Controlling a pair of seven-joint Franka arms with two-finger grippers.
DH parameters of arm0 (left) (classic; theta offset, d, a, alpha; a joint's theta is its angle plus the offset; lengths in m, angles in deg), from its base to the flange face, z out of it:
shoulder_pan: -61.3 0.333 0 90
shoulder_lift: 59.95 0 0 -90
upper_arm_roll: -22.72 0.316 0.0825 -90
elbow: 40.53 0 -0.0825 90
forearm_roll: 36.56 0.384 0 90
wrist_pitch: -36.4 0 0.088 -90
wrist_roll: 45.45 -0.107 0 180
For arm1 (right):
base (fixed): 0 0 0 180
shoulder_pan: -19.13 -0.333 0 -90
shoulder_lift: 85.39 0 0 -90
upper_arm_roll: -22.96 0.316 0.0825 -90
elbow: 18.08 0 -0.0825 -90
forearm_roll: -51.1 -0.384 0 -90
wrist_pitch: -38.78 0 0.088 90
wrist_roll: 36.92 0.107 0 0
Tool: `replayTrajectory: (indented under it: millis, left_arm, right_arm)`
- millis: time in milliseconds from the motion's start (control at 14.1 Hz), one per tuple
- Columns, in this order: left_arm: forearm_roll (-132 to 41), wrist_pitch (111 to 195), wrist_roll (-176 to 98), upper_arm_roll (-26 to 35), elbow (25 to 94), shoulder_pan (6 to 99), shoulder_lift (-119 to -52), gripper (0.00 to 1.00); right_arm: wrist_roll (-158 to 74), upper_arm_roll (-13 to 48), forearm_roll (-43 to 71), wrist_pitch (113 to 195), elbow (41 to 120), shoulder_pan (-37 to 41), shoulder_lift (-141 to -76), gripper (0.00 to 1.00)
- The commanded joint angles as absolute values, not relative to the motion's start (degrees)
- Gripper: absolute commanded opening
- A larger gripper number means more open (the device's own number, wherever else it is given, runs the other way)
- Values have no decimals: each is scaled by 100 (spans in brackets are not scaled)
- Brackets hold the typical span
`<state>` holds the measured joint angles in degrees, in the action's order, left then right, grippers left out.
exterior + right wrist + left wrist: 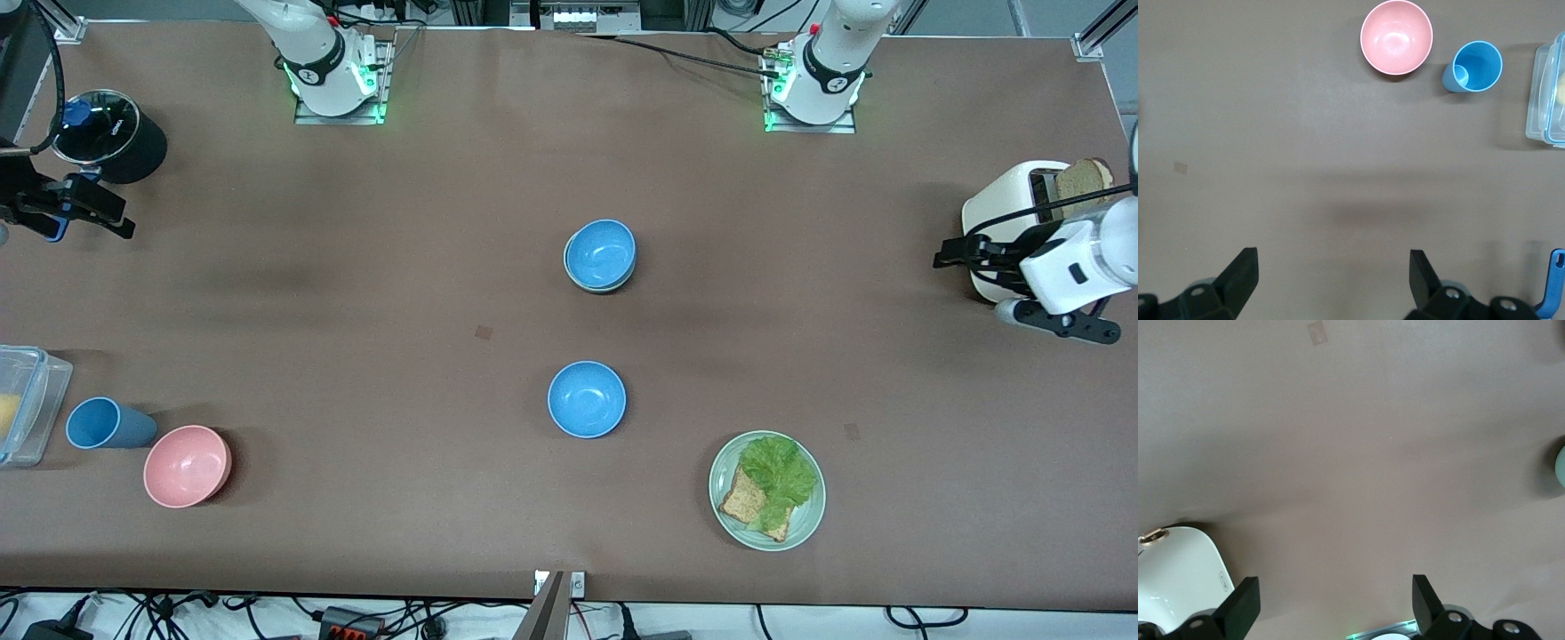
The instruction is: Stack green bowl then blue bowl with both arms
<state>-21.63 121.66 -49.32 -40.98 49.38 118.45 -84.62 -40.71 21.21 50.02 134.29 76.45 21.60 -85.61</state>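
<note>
A blue bowl (601, 252) sits nested in the pale green bowl (594, 288) at the table's middle; only the green rim shows under it. A second blue bowl (587, 399) stands alone, nearer to the front camera. My left gripper (944, 253) is open and empty, up by the toaster at the left arm's end; its wrist view shows its fingers spread over bare table (1331, 600). My right gripper (111, 215) is open and empty at the right arm's end, its fingers spread over bare table (1331, 273).
A white toaster (1005, 209) with bread stands under the left gripper. A green plate (805, 524) with lettuce and bread lies near the front edge. A pink bowl (187, 465), blue cup (102, 423), clear container (22, 404) and black pot (111, 133) stand at the right arm's end.
</note>
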Motion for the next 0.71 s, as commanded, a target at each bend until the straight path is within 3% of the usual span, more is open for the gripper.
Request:
replayTrajectory:
  millis: [0, 285, 427, 498, 640]
  left_arm:
    - [-2109, 12051, -5099, -4188, 4763, 11816, -8447, 100]
    - [-2127, 11964, -5090, -4179, 4510, 11589, -8455, 100]
    - [-2118, 11981, -5090, -3847, 4473, 11169, -8282, 100]
    - [-2179, 11998, -5081, -3332, 4473, 10705, -8001, 100]
    - [-3262, 12173, -5090, -1665, 4473, 9808, -7658, 100]
  right_arm:
    - [-4061, 2103, 5241, 13379, 7692, 2107, -8504, 100]
    - [-4009, 2129, 5401, 13353, 7701, 2107, -8504, 100]
    - [-3982, 2129, 5383, 13353, 7728, 2107, -8504, 100]
    - [-3973, 2138, 5383, 13353, 7780, 2107, -8496, 100]
    - [-3956, 2138, 5383, 13309, 7798, 2107, -8469, 100]
